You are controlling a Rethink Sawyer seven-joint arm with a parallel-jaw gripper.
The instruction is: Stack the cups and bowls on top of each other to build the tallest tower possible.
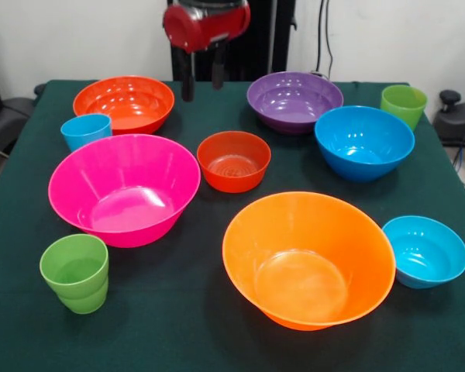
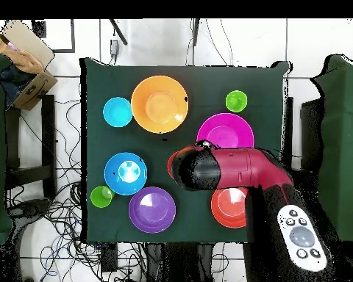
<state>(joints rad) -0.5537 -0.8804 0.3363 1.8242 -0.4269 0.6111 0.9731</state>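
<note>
Right, only the two green cups at the front left are stacked so far: every other bowl and cup sits alone on the desk (image 1: 15,232). Your tool (image 1: 201,84) hangs at the far side with its two fingers apart and empty, between the medium red-orange bowl (image 1: 124,102) and the purple bowl (image 1: 294,101). The small red-orange bowl (image 1: 233,160) lies just in front of it, toward the camera and slightly to picture right, and looks the nearest pick. The big pink bowl (image 1: 124,188) and big orange bowl (image 1: 308,258) sit closer to the camera and would make the best bases. Seen from overhead, the arm's head (image 2: 198,167) covers that small bowl, so judge your drop from the front.
</note>
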